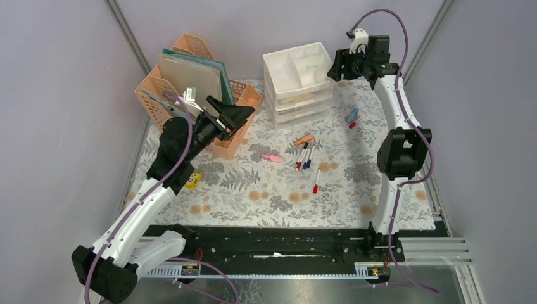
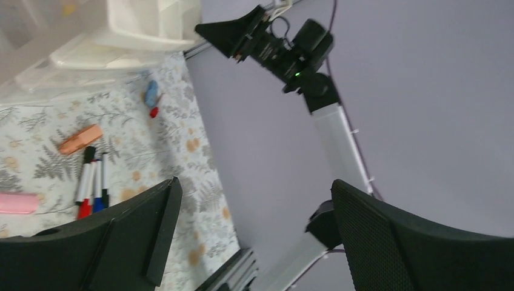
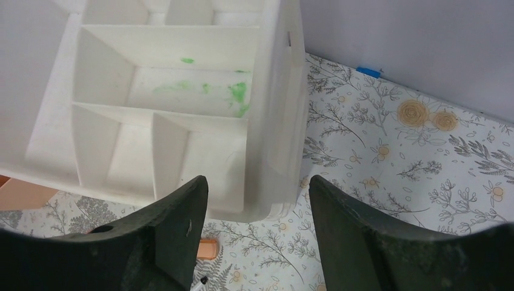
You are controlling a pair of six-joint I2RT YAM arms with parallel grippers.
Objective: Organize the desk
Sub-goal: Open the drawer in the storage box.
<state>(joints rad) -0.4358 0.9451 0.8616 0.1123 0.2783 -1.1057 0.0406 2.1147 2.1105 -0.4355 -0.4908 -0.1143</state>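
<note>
The desk (image 1: 266, 196) wears a pale cloth printed with ferns and flowers. Loose on it lie an orange marker (image 1: 304, 139), a pink block (image 1: 272, 158), a bunch of pens (image 1: 306, 157), a single red pen (image 1: 316, 180), a blue piece (image 1: 352, 114) and a small yellow item (image 1: 194, 180). My left gripper (image 1: 235, 114) (image 2: 254, 182) hangs open and empty in the air by the peach file rack (image 1: 149, 95). My right gripper (image 1: 334, 66) (image 3: 257, 182) is open with nothing between its fingers. It hovers over the right front corner of the white drawer unit (image 3: 285, 91).
The white drawer unit (image 1: 297, 101) stands at the back centre; its top tray has empty compartments with green smears. The peach rack holds folders at the back left. A black rail (image 1: 285, 244) runs along the near edge. Grey walls close in on three sides.
</note>
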